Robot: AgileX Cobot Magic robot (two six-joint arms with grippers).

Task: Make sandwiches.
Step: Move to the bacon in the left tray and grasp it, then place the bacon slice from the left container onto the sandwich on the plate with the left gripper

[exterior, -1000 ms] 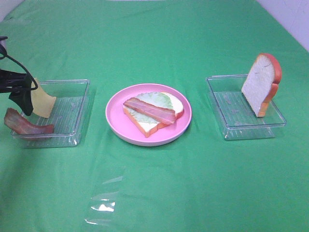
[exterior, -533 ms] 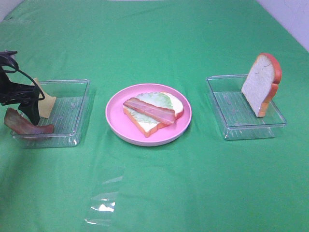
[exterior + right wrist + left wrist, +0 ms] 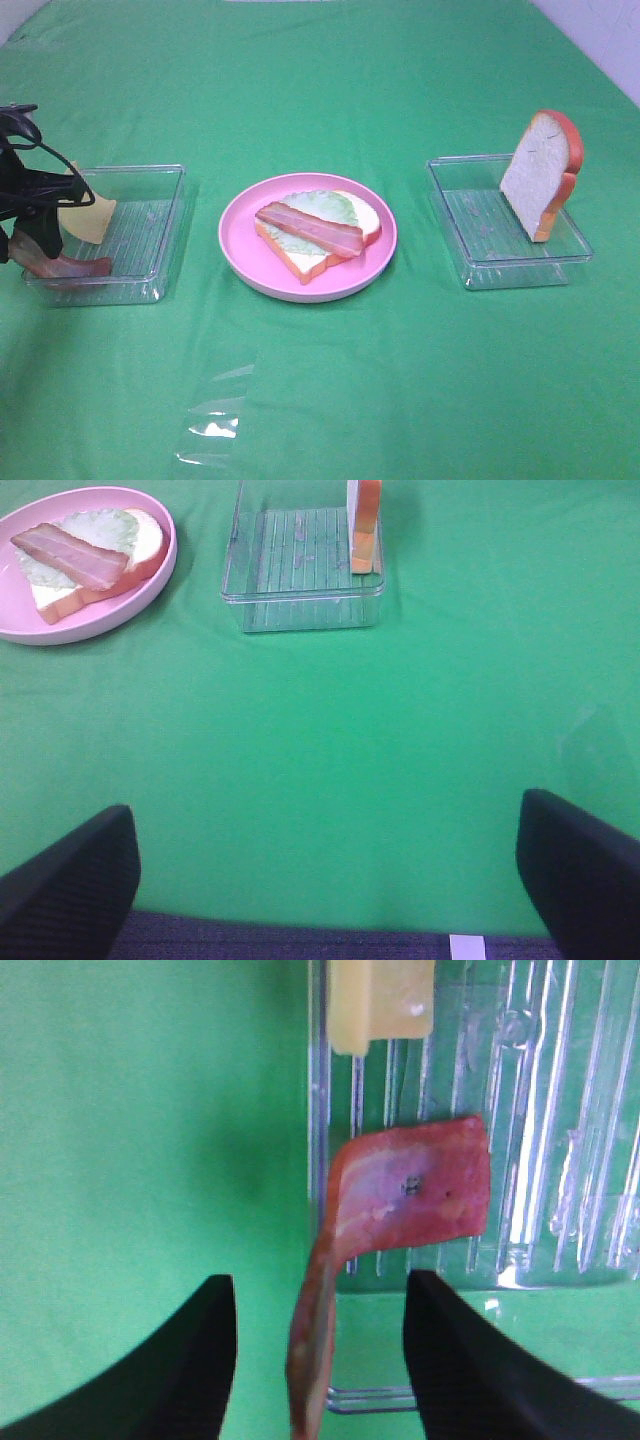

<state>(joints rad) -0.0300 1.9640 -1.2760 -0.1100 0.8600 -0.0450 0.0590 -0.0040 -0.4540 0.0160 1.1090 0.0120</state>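
A partly built sandwich lies on the pink plate (image 3: 240,255): a bread slice (image 3: 300,262), lettuce (image 3: 325,207) and a bacon strip (image 3: 310,228). Another bacon strip (image 3: 80,266) (image 3: 410,1200) hangs over the left edge of the left clear tray (image 3: 150,262), near a yellow cheese square (image 3: 92,215) (image 3: 380,1000). My left gripper (image 3: 32,248) (image 3: 320,1360) straddles the strip's raised end; its fingers (image 3: 190,1360) stand apart with gaps on both sides. A second bread slice (image 3: 540,175) (image 3: 364,520) stands upright in the right tray (image 3: 480,265). My right gripper (image 3: 325,880) is open high over bare cloth.
Green cloth covers the whole table. A crumpled bit of clear film (image 3: 212,425) lies on the cloth in front of the plate, toward the left. A pale wall shows at the far right corner.
My left gripper has barely moved and is still at the bacon strip's end at the tray's edge. Plate, right tray and bread slice are unchanged.
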